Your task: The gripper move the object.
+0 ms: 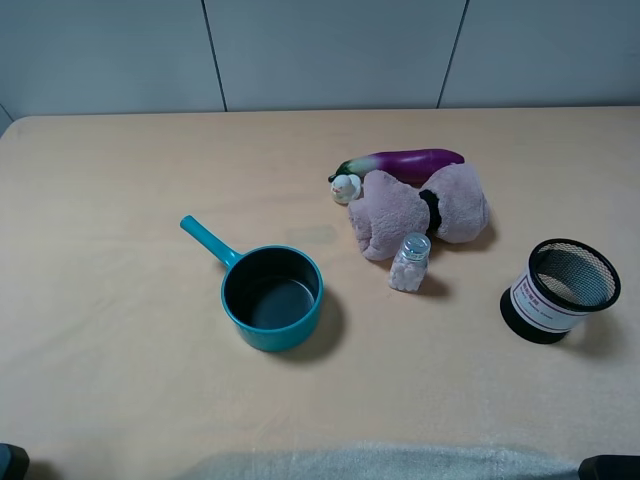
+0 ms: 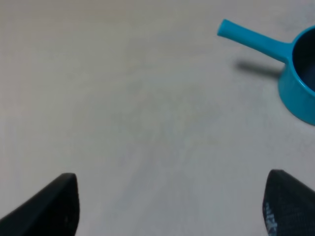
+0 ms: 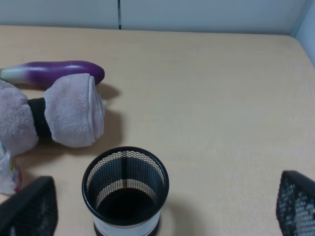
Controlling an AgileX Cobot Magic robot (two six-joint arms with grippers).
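Table scene seen from above and from both wrists. The soft dusty-pink towel bundle [image 1: 420,212], fluffy and bow-shaped with a black band [image 1: 431,211] cinching its middle, lies on the beige table [image 1: 120,340] right of centre, untouched by either arm. A glossy purple eggplant [image 1: 405,161] lies just behind it, touching or nearly touching the bundle; a small white figure [image 1: 346,188] sits at the bundle's left end beside the eggplant's green tip. A small clear shaker with a silver cap [image 1: 410,263] stands directly in front of the bundle. A black wire-mesh cup with a white label [image 1: 559,290] stands to the right, apart from it. A teal saucepan with a dark interior [image 1: 271,296] sits to the left, handle pointing away to the left. The left gripper [image 2: 170,206] and right gripper [image 3: 162,209] both hover with fingers spread wide, holding nothing; the mesh cup lies between the right gripper and the bundle
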